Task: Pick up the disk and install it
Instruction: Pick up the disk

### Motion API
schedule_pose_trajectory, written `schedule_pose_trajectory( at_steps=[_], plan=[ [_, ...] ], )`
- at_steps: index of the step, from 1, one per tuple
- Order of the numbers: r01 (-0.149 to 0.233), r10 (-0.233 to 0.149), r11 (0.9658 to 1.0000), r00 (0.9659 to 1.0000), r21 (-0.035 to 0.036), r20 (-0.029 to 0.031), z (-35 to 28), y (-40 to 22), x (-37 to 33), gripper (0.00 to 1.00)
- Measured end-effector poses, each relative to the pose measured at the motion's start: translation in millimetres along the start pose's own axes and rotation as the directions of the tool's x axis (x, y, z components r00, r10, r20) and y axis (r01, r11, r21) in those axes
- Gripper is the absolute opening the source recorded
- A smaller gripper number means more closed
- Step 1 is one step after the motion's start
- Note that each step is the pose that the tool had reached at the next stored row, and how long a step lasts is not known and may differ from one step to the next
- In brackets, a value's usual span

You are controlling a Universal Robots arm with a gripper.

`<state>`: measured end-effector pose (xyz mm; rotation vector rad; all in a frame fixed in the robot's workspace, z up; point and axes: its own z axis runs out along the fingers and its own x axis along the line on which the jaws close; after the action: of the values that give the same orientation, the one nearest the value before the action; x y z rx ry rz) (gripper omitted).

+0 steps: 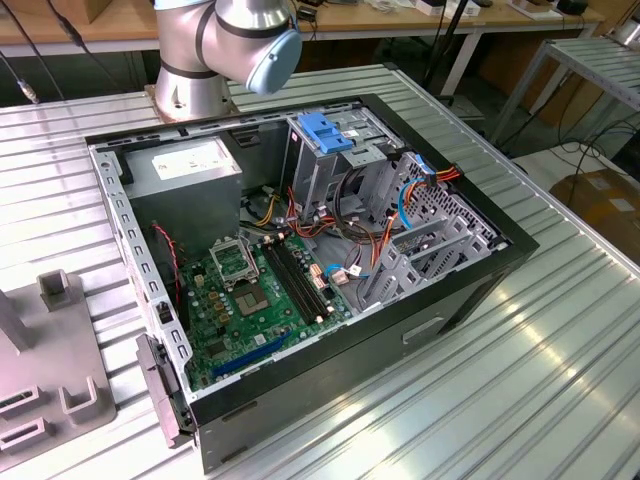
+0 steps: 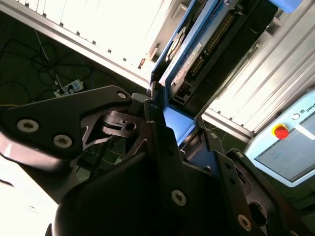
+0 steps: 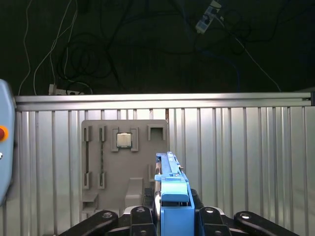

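In both wrist views my gripper (image 3: 173, 217) (image 2: 179, 123) is shut on the disk. In the first wrist view the disk (image 3: 170, 172) stands edge-on between the black fingers (image 3: 140, 216), with its blue carrier frame toward the camera. In the second wrist view the disk (image 2: 189, 54) shows its blue edge, a white label and a connector row, rising from the jaws. It hangs in the air above the ribbed metal table (image 3: 246, 162). The exterior view shows the arm's grey joint (image 1: 245, 35) behind the open computer case (image 1: 470, 290).
Inside the case are a metal drive cage with a blue clip (image 1: 325, 130), a grey power-supply box (image 1: 185, 165), the green motherboard (image 1: 250, 290) and loose cables. A grey fixture plate (image 3: 124, 172) carrying a processor chip (image 3: 123, 140) lies below the gripper. A pendant with a red button (image 2: 280, 132) is nearby.
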<state>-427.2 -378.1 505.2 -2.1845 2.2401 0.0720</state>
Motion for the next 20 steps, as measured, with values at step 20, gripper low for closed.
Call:
schedule_pose_trajectory(
  at_steps=[20],
  plan=[
    [0.0, 0.0, 1.0, 1.0, 0.0, 0.0, -0.4, -18.9, -0.5, 0.37]
  ],
)
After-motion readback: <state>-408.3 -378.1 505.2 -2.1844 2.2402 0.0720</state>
